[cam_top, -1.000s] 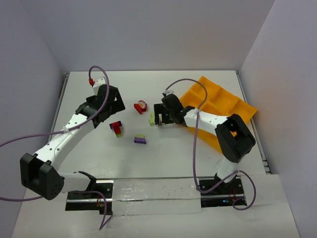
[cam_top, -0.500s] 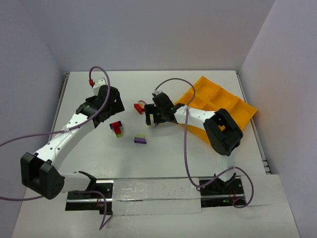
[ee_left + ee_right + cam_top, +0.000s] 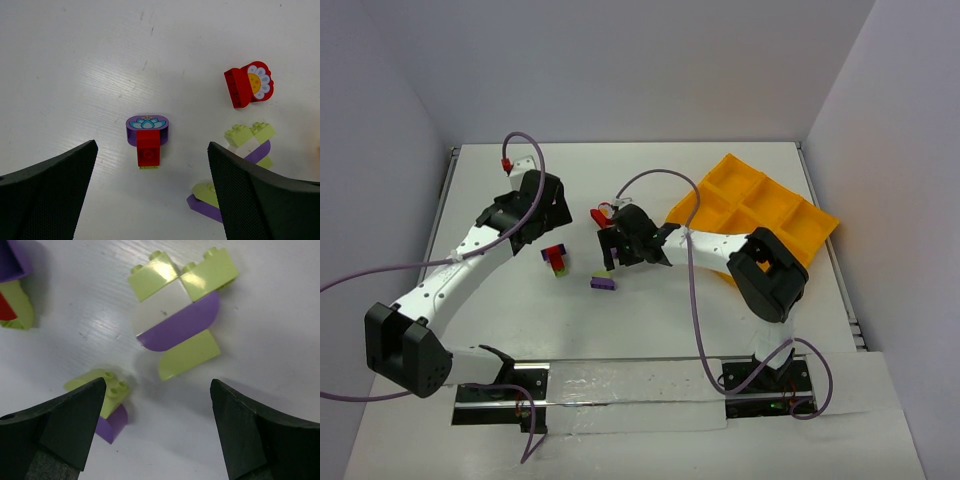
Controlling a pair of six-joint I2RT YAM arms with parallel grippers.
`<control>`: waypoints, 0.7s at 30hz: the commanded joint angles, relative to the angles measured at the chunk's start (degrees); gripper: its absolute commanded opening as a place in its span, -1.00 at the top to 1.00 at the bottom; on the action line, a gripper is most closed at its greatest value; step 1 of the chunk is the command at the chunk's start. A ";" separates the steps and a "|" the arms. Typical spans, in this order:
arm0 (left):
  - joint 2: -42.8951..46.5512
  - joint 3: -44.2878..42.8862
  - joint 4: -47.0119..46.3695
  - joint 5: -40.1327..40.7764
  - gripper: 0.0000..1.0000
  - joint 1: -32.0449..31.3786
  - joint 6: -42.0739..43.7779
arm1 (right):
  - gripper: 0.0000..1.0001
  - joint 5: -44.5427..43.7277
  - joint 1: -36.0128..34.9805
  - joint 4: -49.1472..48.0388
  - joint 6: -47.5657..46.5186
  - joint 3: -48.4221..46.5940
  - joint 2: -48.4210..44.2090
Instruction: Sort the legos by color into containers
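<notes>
Loose legos lie mid-table. A purple flower brick with a red brick on it [image 3: 148, 137] sits just ahead of my open left gripper [image 3: 152, 147], apart from the fingers. To its right lie a red flower brick [image 3: 248, 85], a yellow-green, white and purple clump [image 3: 250, 142] and a small yellow-green-on-purple piece [image 3: 207, 200]. My right gripper [image 3: 157, 385] hovers open just short of that clump [image 3: 177, 315], the small piece [image 3: 107, 405] by its left finger. The orange-yellow tray of containers [image 3: 760, 205] lies at the right.
In the top view my left gripper [image 3: 542, 222] is behind the purple-red clump [image 3: 556, 258] and my right gripper [image 3: 612, 250] covers the mixed clump. Each arm trails a purple cable. White walls close the table's far and side edges.
My right gripper has swung left, from beside the tray to over the bricks in the middle. The left arm has barely moved. The mixed clump has shifted a little left.
</notes>
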State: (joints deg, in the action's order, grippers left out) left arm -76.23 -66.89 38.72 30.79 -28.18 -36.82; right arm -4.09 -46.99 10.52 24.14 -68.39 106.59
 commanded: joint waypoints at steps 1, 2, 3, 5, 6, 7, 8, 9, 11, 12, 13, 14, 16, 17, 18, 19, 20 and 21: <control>-0.58 -2.65 -0.38 0.31 -0.99 -0.29 0.78 | -0.82 -4.69 0.40 0.22 0.70 0.36 -1.44; -0.64 -2.75 -0.30 0.22 -0.99 -0.29 0.78 | -0.82 -4.88 0.40 0.36 0.49 0.33 -1.23; -0.83 -2.88 -0.22 0.15 -0.99 -0.29 0.80 | -0.82 -5.72 0.40 0.68 0.08 0.15 -0.92; -0.85 -2.89 -0.23 0.15 -0.99 -0.29 0.87 | -0.82 -6.47 0.49 1.09 -0.71 -0.35 -0.59; -0.85 -2.97 -0.30 0.23 -0.99 -0.29 0.94 | -0.82 -7.12 0.49 1.52 -2.14 -0.71 -0.44; -0.92 -2.98 -0.38 0.24 -0.99 -0.29 1.03 | -0.81 -7.45 0.49 1.75 -3.06 -0.92 -0.34; -1.06 -3.06 -0.36 0.28 -0.99 -0.29 1.09 | -0.80 -7.63 0.49 1.95 -4.16 -1.24 -0.16; -1.20 -3.15 -0.31 0.33 -0.99 -0.29 1.13 | -0.79 -7.73 0.49 2.14 -5.35 -1.60 0.03; -1.39 -3.26 -0.30 0.33 -0.99 -0.29 1.22 | -0.79 -5.85 0.58 2.31 -9.56 -2.19 0.31; -1.56 -3.50 -0.22 0.33 -0.99 -0.29 1.22 | -0.79 -4.75 0.59 2.32 -11.13 -2.29 0.55; -1.71 -3.51 -0.22 0.33 -0.99 -0.29 1.22 | -0.82 -3.74 0.74 2.39 -13.38 -2.68 0.63; -1.81 -3.58 -0.22 0.40 -0.99 -0.29 1.22 | -0.83 -3.10 0.75 2.48 -14.82 -2.87 0.72; -1.89 -3.67 -0.14 0.42 -0.99 -0.29 1.22 | -0.86 -2.11 0.83 2.64 -16.88 -3.44 0.98; -1.96 -3.68 -0.14 0.47 -0.99 -0.29 1.17 | -0.88 -0.90 1.16 3.08 -18.81 -3.92 1.26; -1.99 -3.68 -0.14 0.50 -0.99 -0.29 1.13 | -0.90 -0.14 1.37 3.44 -19.99 -4.35 1.54; -1.96 -3.68 -0.11 0.50 -0.99 -0.29 1.10 | -0.90 0.06 1.61 3.72 -20.74 -4.80 1.85; -1.90 -3.67 -0.04 0.50 -0.99 -0.29 1.04 | -0.91 0.46 2.11 4.14 -22.19 -5.36 2.22; -1.85 -3.63 0.01 0.50 -0.99 -0.29 0.99 | -0.91 0.80 2.36 4.52 -22.73 -5.94 2.70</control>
State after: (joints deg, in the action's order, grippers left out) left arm -77.92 -67.75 38.86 30.79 -28.18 -36.56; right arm -5.60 -46.11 13.57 8.20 -70.49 107.62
